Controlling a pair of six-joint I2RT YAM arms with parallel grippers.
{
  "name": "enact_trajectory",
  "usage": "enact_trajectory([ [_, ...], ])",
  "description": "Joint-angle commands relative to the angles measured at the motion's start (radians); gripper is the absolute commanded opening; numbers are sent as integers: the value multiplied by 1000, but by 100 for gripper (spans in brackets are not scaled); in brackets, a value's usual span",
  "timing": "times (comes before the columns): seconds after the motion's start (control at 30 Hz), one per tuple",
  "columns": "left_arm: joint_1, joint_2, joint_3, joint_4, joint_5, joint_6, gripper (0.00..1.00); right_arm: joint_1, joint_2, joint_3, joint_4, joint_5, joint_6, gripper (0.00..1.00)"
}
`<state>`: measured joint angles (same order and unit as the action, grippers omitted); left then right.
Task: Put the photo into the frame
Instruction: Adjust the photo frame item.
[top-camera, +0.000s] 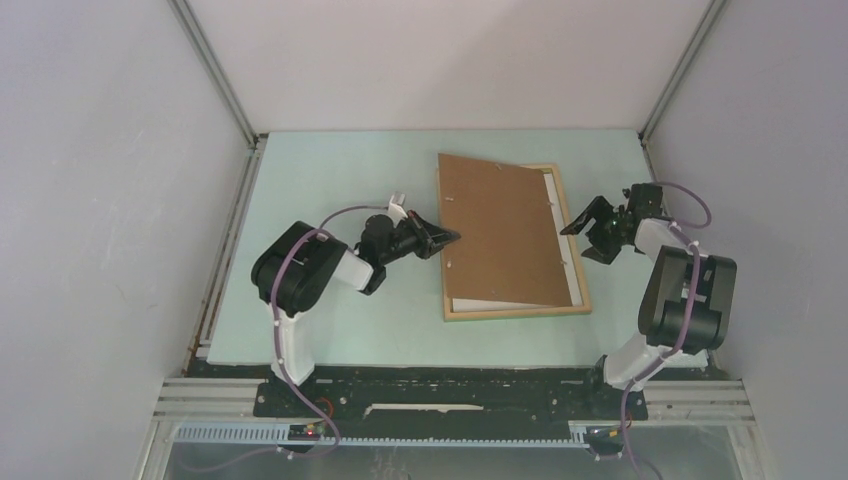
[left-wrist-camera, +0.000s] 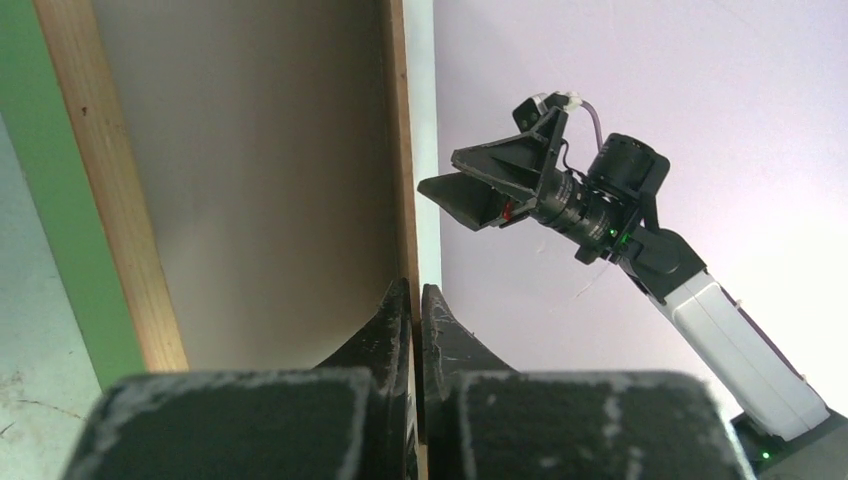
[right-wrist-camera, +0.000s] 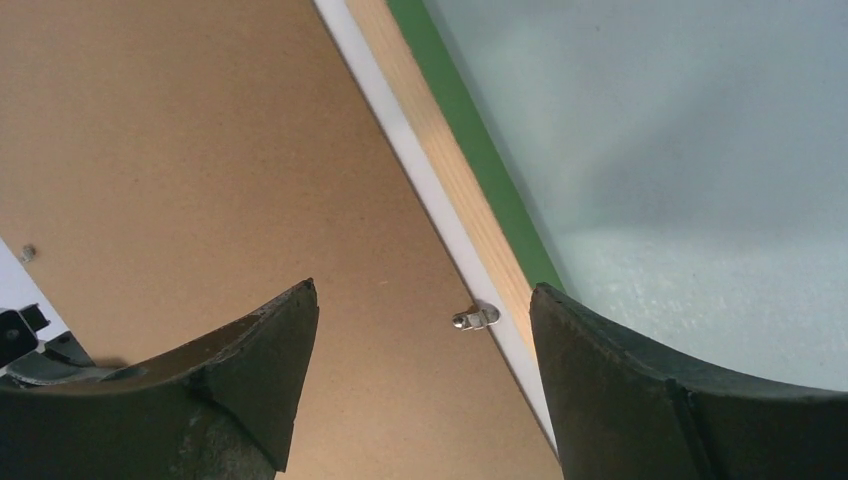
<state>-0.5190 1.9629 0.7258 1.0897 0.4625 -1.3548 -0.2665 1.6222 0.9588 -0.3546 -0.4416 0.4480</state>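
The frame (top-camera: 520, 312) lies flat on the green table (top-camera: 330, 180). The photo (top-camera: 500, 303) sits in it, white back up, under the brown backing board (top-camera: 500, 230). The left gripper (top-camera: 452, 237) pinches the board's left edge. The right gripper (top-camera: 580, 243) has its fingers spread wide, just right of the frame.

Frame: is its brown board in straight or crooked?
Crooked: the backing board lies askew on the frame, white showing beside it.

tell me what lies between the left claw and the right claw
The brown backing board, lying askew on the frame, with a white strip showing along its right edge. The top view shows it.
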Motion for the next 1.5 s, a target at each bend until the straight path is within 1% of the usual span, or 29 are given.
enact_trajectory([
  [0.0, -32, 21, 59, 91, 11, -2, 0, 0, 67, 27, 10, -23, -9, 84],
  [0.2, -59, 69, 84, 91, -25, -2, 0, 4, 99, 27, 35, -76, 18, 82],
  [0.37, -60, 91, 90, 90, -75, 4, 0, 6, 96, 11, 61, -114, 37, 75],
  [0.47, -65, 111, 101, 90, -77, 1, 0, 7, 92, -2, 85, -131, 51, 73],
  [0.6, -62, 81, 79, 109, -75, 0, 0, 8, 86, -3, 92, -115, 50, 73],
  [0.67, -49, 49, 63, 113, -61, -1, 0, 4, 82, -3, 85, -99, 40, 74],
  [0.77, -20, 11, 38, 169, -16, -30, 0, 1, 57, -2, 69, -69, 18, 75],
  [1.0, 68, -67, -2, 243, 119, -51, 0, 21, -31, 2, 52, -73, -19, 85],
  [1.13, 107, -125, -33, 264, 179, -57, 0, 44, -46, 25, 25, -71, -29, 86],
  [1.27, 143, -192, -72, 290, 244, -75, 0, 71, -50, 65, 13, -145, -35, 86],
  [1.37, 148, -270, -108, 236, 269, -64, 0, 99, -53, 144, -23, -198, -45, 87],
  [1.47, 148, -346, -144, 170, 281, -36, 0, 148, -52, 251, -115, -151, -87, 92],
])
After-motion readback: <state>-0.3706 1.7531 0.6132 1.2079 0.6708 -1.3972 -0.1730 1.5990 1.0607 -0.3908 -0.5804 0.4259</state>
